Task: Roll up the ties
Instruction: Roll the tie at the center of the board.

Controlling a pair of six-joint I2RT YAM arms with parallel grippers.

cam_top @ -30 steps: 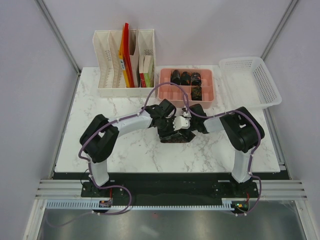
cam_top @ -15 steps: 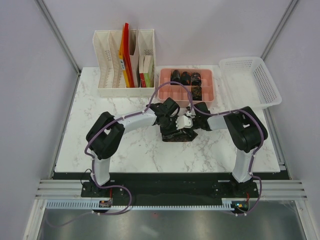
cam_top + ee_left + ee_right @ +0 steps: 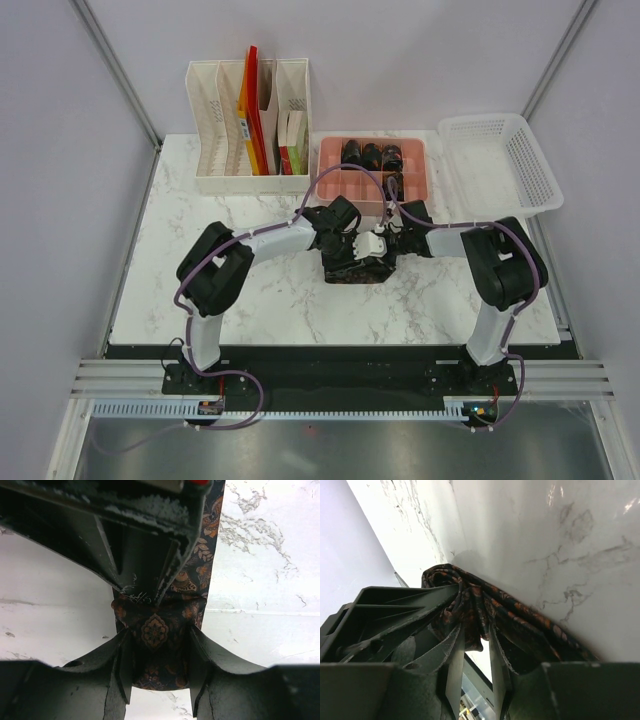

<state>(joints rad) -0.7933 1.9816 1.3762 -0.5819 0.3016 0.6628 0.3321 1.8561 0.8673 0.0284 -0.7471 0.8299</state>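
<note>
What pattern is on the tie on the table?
Dark tie with orange paisley medallions; the left wrist view shows it best.

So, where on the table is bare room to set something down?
Bare: the marble table's left part, before the white plastic file organizer, and its near strip. Crowded: the centre, with left gripper and right gripper at the dark patterned tie.

An overhead camera looks down from behind; both wrist cameras press close on one tie (image 3: pixel 155 630).
</note>
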